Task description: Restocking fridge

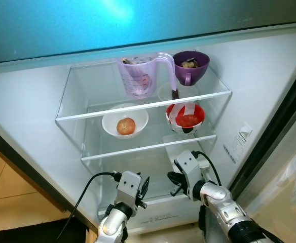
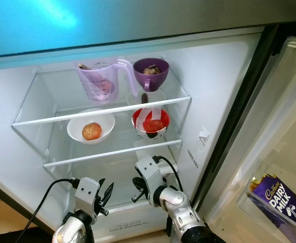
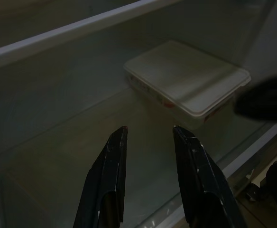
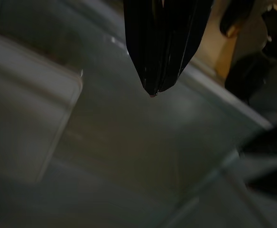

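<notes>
Fridge interior (image 1: pixel 31 101) inspected with the door standing open. Upper glass shelf (image 1: pixel 143 107): a clear measuring jug (image 1: pixel 140 76) with something inside it, and just beside it, to my right, a purple cup (image 1: pixel 190 67) holding pale pieces I cannot identify. Middle shelf (image 2: pixel 112 151): a white bowl (image 1: pixel 125 120) with one orange-red fruit (image 1: pixel 125 125) in it, and well to my right a red-and-white bowl (image 1: pixel 185 118) with red contents.

Lowest compartment: a flat white lidded container (image 3: pixel 188 81) lies on the glass floor toward my right side, lid on, level.

My left gripper (image 3: pixel 148 135) reaches into that lowest compartment, fingers parted with a clear gap between them and nothing in it; the container sits ahead of the tips, apart from them. My right gripper (image 4: pixel 152 90) is in the same compartment, fingers pressed together to a single point and empty — the container's rounded corner lies near it, not touching. In the head views the right gripper (image 1: pixel 176 185) sits just in front of the container.

Door bin (image 2: pixel 269 223) on my right: a purple Cadbury Dairy Milk packet (image 2: pixel 280 200) stands tilted inside
</notes>
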### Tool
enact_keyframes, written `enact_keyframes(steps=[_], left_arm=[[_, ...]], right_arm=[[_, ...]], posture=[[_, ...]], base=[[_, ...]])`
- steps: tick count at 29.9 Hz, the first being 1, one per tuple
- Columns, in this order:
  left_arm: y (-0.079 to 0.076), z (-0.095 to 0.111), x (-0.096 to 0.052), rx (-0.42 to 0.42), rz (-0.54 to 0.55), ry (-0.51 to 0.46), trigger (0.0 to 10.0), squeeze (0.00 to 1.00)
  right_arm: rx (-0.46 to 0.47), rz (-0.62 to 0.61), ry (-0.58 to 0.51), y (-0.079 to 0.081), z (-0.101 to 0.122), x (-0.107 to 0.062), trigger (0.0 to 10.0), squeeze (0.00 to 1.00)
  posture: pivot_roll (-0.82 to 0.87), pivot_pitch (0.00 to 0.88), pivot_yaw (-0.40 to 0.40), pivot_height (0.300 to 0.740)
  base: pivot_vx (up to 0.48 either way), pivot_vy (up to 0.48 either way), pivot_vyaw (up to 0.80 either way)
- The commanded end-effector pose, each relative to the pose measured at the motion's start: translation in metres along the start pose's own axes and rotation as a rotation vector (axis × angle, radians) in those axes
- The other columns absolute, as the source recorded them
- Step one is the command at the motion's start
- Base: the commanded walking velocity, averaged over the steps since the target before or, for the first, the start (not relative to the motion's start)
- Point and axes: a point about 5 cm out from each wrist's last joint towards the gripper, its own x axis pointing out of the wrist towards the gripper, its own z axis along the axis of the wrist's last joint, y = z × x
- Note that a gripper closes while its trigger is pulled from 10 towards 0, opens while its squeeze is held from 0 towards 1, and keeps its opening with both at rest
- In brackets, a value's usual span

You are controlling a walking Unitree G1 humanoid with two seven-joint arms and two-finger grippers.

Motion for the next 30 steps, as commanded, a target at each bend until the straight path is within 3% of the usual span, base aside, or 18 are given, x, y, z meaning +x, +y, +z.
enact_keyframes(steps=[1, 7, 15, 21, 30], left_arm=[[0.003, -0.007, -0.005, 0.000, 0.010, 0.042, 10.0, 0.00], [0.009, -0.017, -0.007, 0.013, 0.036, 0.115, 10.0, 0.00], [0.000, -0.031, -0.012, 0.036, -0.068, 0.225, 10.0, 0.00], [-0.007, -0.030, -0.010, 0.072, -0.135, 0.215, 10.0, 0.00], [-0.019, -0.029, -0.008, 0.088, -0.215, 0.212, 10.0, 0.00]], right_arm=[[0.012, -0.020, 0.049, 0.001, -0.010, -0.001, 10.0, 0.00], [0.051, -0.040, 0.087, 0.002, -0.024, -0.002, 10.0, 0.00], [0.050, -0.056, 0.185, 0.006, -0.051, -0.007, 10.0, 0.00], [0.026, -0.038, 0.201, 0.018, -0.059, -0.006, 10.0, 0.00], [0.026, -0.009, 0.189, 0.026, -0.059, -0.002, 10.0, 0.00]], posture=[[-0.03, 0.070, 0.047, 0.550], [-0.04, 0.067, 0.044, 0.575], [-0.04, 0.059, 0.039, 0.605], [-0.04, 0.048, 0.038, 0.634], [-0.04, 0.044, 0.037, 0.634]], base=[[0.000, 0.000, 0.00], [0.000, 0.000, 0.00], [0.000, 0.000, 0.00], [0.000, 0.000, 0.00], [0.000, 0.000, 0.00]])
